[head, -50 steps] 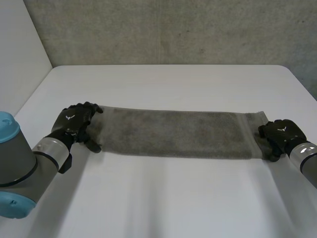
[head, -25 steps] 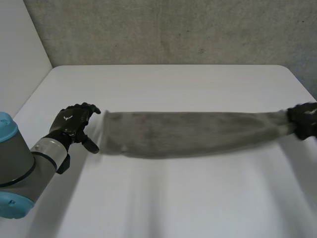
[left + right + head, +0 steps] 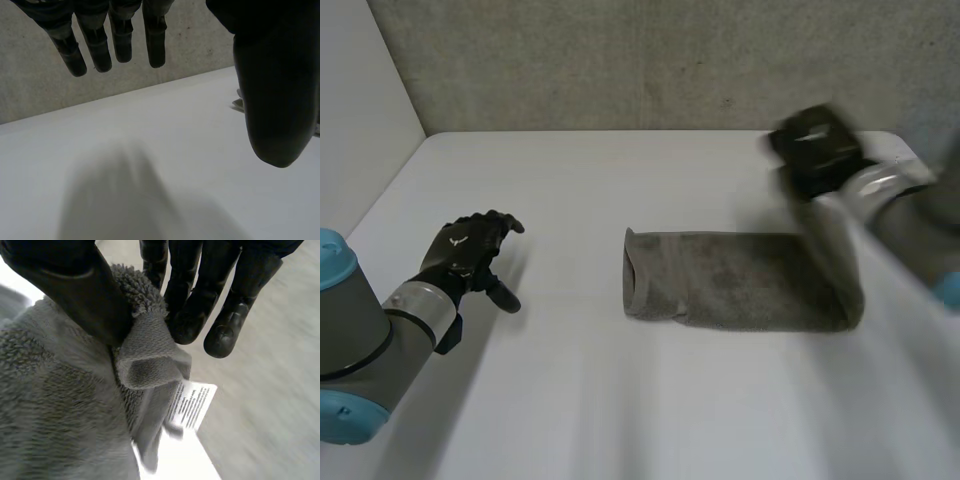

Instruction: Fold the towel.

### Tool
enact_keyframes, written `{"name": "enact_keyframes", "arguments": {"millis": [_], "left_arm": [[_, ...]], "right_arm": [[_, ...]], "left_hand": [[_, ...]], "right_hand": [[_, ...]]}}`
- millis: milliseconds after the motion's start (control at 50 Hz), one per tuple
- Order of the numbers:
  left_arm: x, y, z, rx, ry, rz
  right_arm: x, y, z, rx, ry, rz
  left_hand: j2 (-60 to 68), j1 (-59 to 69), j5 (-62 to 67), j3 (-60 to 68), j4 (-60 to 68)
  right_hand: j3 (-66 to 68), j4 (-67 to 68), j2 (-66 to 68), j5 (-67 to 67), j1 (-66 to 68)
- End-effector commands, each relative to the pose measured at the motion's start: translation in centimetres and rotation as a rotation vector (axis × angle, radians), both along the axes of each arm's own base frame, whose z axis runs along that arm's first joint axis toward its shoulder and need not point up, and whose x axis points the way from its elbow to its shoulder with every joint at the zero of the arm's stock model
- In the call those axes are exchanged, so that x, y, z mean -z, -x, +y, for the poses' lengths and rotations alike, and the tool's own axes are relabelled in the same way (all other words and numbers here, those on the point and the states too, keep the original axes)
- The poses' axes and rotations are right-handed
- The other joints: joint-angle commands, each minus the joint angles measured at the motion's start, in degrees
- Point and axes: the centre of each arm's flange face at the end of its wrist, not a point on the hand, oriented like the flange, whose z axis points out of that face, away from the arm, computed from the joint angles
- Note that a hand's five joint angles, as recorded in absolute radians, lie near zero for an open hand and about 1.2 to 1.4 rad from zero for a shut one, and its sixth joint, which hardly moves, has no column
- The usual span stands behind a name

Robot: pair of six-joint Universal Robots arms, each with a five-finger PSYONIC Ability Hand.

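The grey towel (image 3: 740,280) lies on the white table (image 3: 620,400), right of the middle, its left end curled into an open loop. Its right end rises from the table to my right hand (image 3: 815,148), held up over the table's far right part. In the right wrist view that hand (image 3: 75,285) pinches the towel's (image 3: 60,405) end between thumb and fingers, and a white label (image 3: 192,402) hangs from the end. My left hand (image 3: 468,250) hovers at the table's left, apart from the towel, fingers straight. The left wrist view has the left hand (image 3: 275,75) spread over bare table.
A rough concrete wall (image 3: 670,60) rises behind the table's far edge. A white wall (image 3: 360,110) stands on the left. Bare tabletop stretches between my left hand and the towel, and along the front.
My right hand shut on the towel's right end, pulled it right, then lifted it up and back over the table. The towel slid away from the left hand, which stayed put.
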Motion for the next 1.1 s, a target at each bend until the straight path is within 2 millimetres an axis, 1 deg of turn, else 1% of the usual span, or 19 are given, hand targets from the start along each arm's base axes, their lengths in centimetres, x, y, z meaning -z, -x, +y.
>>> {"name": "enact_keyframes", "arguments": {"millis": [20,40,80,120,200,260,300,320,360,400,420,460,480,580,680,800,860,1000,1100], "left_arm": [[0.1,0.2,0.1,0.006,0.010,-0.004],[0.1,0.2,0.1,0.006,0.010,-0.004],[0.1,0.3,0.1,0.007,0.020,-0.004],[0.1,0.2,0.1,0.003,0.021,-0.006],[0.1,0.2,0.2,-0.007,0.020,-0.011],[0.3,0.1,0.3,-0.007,0.016,-0.013],[0.3,0.2,0.3,-0.006,0.015,-0.013],[0.3,0.2,0.3,-0.004,0.016,-0.015],[0.4,0.2,0.3,-0.004,0.014,-0.015],[0.4,0.3,0.5,-0.001,0.011,-0.016],[0.4,0.3,0.5,-0.001,0.011,-0.016],[0.4,0.5,0.6,0.006,0.011,-0.016],[0.4,0.5,0.6,0.006,0.011,-0.016],[0.5,0.6,0.8,0.010,0.010,-0.016],[0.5,0.8,1.0,0.019,0.010,-0.016],[0.6,1.8,1.8,0.055,0.006,-0.018],[0.6,2.2,2.2,0.070,0.006,-0.019],[0.7,2.5,2.6,0.083,0.020,-0.015],[0.6,2.4,2.5,0.079,0.027,-0.012]], "right_arm": [[6.2,-10.4,8.9,-0.245,-0.084,0.083],[6.2,-10.5,8.9,-0.246,-0.084,0.084],[8.6,-11.6,10.0,-0.257,-0.079,0.155],[8.9,-11.6,9.7,-0.224,-0.052,0.187],[8.6,-10.7,8.8,-0.136,-0.006,0.244],[7.6,-9.2,7.7,-0.056,-0.009,0.245],[6.3,-6.7,6.6,0.015,-0.046,0.205],[6.3,-6.6,6.6,0.015,-0.047,0.205],[5.9,-5.1,6.3,0.049,-0.076,0.173],[5.3,-2.1,5.9,0.101,-0.141,0.102],[5.3,-2.1,5.9,0.102,-0.141,0.102],[5.8,0.5,5.6,0.130,-0.209,0.039],[5.8,0.5,5.6,0.131,-0.209,0.038],[8.3,4.9,4.6,0.131,-0.311,-0.026],[9.8,6.7,4.5,0.121,-0.384,-0.054],[10.9,7.3,4.5,0.133,-0.425,-0.056],[11.2,7.6,4.4,0.138,-0.432,-0.057],[11.5,8.2,3.1,0.158,-0.368,-0.073],[11.8,8.8,2.6,0.179,-0.371,-0.065]], "left_hand": [[-3.4,-4.0,-2.2,-3.8,-3.8],[-3.4,-4.0,-2.2,-3.8,-3.8],[-3.4,-4.0,-2.2,-3.8,-3.8],[-3.4,-4.0,-2.2,-3.8,-3.8],[-3.4,-4.0,-2.2,-3.8,-3.8],[-3.4,-4.0,-2.2,-3.8,-3.8],[-3.4,-4.0,-2.2,-3.8,-3.8],[-3.4,-4.0,-2.2,-3.8,-3.8],[-3.4,-4.0,-2.2,-3.8,-3.8],[-3.4,-4.0,-2.2,-3.8,-3.8],[-3.4,-4.0,-2.2,-3.8,-3.8],[-3.4,-4.0,-2.2,-3.8,-3.8],[-3.4,-4.0,-2.2,-3.8,-3.8],[-3.4,-4.0,-2.2,-3.8,-3.8],[-3.4,-4.0,-2.2,-3.8,-3.8],[-3.4,-4.0,-2.2,-3.8,-3.8],[-3.4,-4.0,-2.2,-3.8,-3.8],[-3.4,-4.0,-2.2,-3.8,-3.8],[-3.4,-4.0,-2.2,-3.8,-3.8]], "right_hand": [[1.4,1.9,2.0,3.0,2.8],[1.4,1.9,2.0,3.0,2.7],[-60.9,-60.4,-60.2,-59.2,-59.5],[-66.7,-66.2,-66.0,-65.0,-65.3],[-66.7,-66.2,-66.0,-65.0,-65.3],[-66.7,-66.2,-66.0,-65.0,-65.3],[-66.7,-66.2,-66.0,-65.0,-65.3],[-66.7,-66.2,-66.0,-65.0,-65.3],[-66.7,-66.2,-66.0,-65.0,-65.3],[-66.7,-66.2,-66.0,-65.0,-65.3],[-66.7,-66.2,-66.0,-65.0,-65.3],[-66.7,-66.2,-66.0,-65.0,-65.3],[-66.7,-66.2,-66.0,-65.0,-65.3],[-64.3,-63.8,-63.6,-62.6,-62.9],[-59.5,-59.0,-58.9,-57.9,-58.2],[-53.1,-52.6,-52.5,-51.5,-51.8],[-45.7,-45.2,-45.1,-44.1,-44.4],[-13.5,-13.0,-12.8,-11.9,-12.1],[-10.7,-10.3,-10.1,-9.1,-9.4]]}}
